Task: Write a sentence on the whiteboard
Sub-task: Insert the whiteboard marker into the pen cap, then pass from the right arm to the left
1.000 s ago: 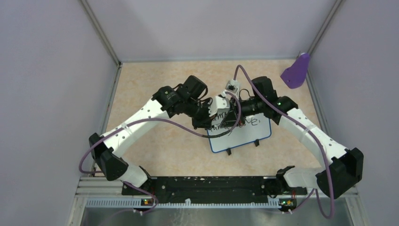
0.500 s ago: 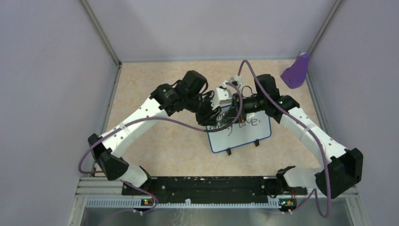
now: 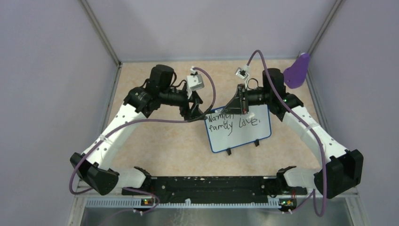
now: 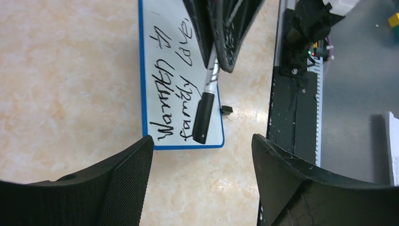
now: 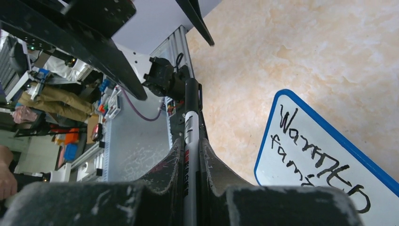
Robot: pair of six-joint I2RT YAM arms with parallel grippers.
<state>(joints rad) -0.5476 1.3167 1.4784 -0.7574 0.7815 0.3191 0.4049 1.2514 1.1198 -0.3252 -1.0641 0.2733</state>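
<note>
**A:** Where does the whiteboard (image 3: 244,137) lie?

**B:** Flat on the counter (image 3: 155,136), right of the middle in the top view and turned slightly askew. Its two black feet (image 3: 229,151) are on the 6 o'clock edge.

**A:** And from the hands?

**B:** The left hand (image 3: 192,108) is just off the board's 10 o'clock corner, apart from it. Its fingers (image 4: 122,183) are spread wide with nothing between them, and in its wrist view the board's corner shows in the gap. The right hand (image 3: 235,104) hangs over the board's 12 o'clock edge, clenched on a marker (image 4: 207,94).

**A:** How does the marker sit?

**B:** It is gripped by the white barrel. Its black end sticks out beyond the fingers, above the written lines. Whether it touches the board I cannot tell.

**A:** What can be read?

**B:** The sentence (image 3: 233,121), black handwriting in two lines. "Warmth in" is above and "family love" below, with a mark like a comma after "love". The last letters of "Warmth" are crowded and rough. The marker's barrel carries small black and red print, too small to read.

**A:** Anything else?

**B:** A purple scoop (image 3: 296,70) at 1 o'clock, against the right wall (image 3: 357,70), well apart from the board.
</note>
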